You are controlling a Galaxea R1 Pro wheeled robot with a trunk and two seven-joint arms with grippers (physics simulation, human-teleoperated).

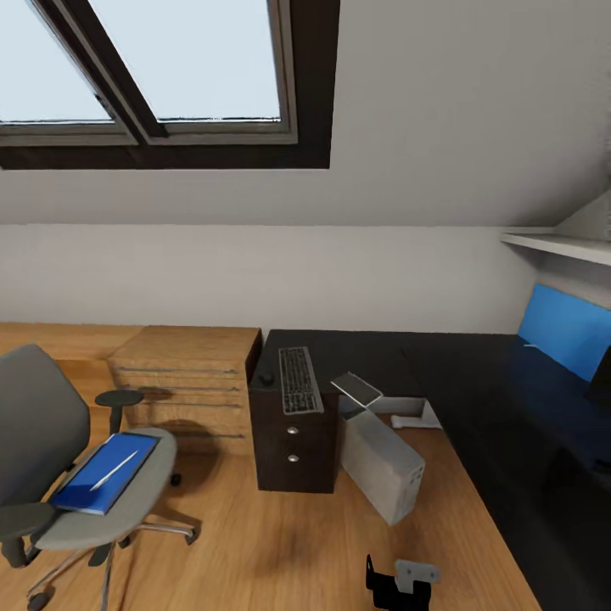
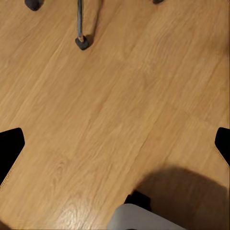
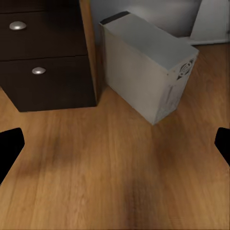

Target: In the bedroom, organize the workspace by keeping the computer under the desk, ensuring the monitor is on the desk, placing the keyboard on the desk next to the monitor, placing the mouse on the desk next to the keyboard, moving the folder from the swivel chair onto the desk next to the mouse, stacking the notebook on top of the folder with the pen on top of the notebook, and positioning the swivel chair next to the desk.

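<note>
- In the left wrist view the left gripper [image 2: 115,143] stands wide open and holds nothing: its two dark fingertips [image 2: 10,143] sit at opposite edges of the picture with bare wooden floor [image 2: 120,105] between them.
- Ahead of that gripper, well apart, a chrome leg and a dark caster of the swivel chair [image 2: 81,38] rest on the floor.
- The right gripper [image 3: 115,143] is likewise spread wide and empty over the floor.
- Ahead of the right gripper the light-grey computer [image 3: 148,67] stands on the floor, turned at an angle, just beside the desk's [image 3: 48,57] black drawer unit with its round silver knobs.
- The head view adds what the wrist cameras miss: the keyboard [image 1: 299,379] lies on top of the drawer unit, with a small dark lump next to it that is probably the mouse [image 1: 266,378].
- A thin greyish sheet, seemingly the notebook [image 1: 357,389], rests on the desk, jutting out over its front edge.
- The grey swivel chair carries the blue folder [image 1: 106,471] on its seat, and the white pen [image 1: 114,469] lies on the folder.
- A dark edge at the far right of the desk may be the monitor [image 1: 601,378]; too little shows to tell.
- A light wooden chest [image 1: 191,373] stands beside the drawer unit.
</note>
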